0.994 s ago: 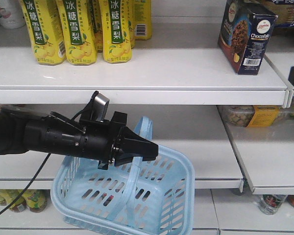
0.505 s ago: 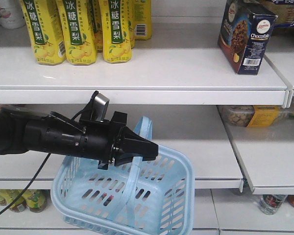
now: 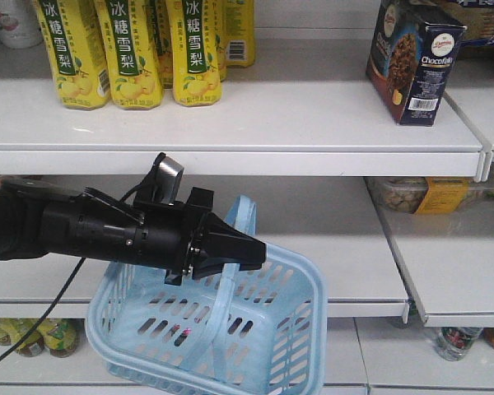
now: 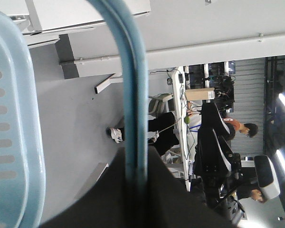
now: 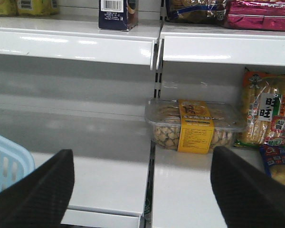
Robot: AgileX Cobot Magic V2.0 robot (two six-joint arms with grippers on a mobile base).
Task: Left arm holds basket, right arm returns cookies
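Nearest to us, the left arm (image 3: 74, 230) is reaching in from the side, and its fingers (image 3: 222, 251) are pinching the hoop handle of the basket (image 3: 263, 329). The wrist view is showing that handle (image 4: 133, 95) running straight down between the dark finger tips, so the grip looks firm. The light blue basket is hanging tilted in front of the lower shelf, and its inside looks bare (a small dark speck shows through the slots, too small to name).

Off to the right, the right arm itself is not showing in the front view, but its own camera is looking along two dark fingers (image 5: 33, 190), spread wide with nothing between them, facing the middle shelf and a clear tub of snacks (image 5: 194, 126).

Further back, up on the top shelf (image 3: 230, 123), the cookies (image 3: 413, 62) are standing upright near the right end, well apart from the yellow bottles (image 3: 132, 49). I am judging that carton light and stiff but crushable, with smooth printed faces; squeezing across its two narrow sides would be safest, and only gently.
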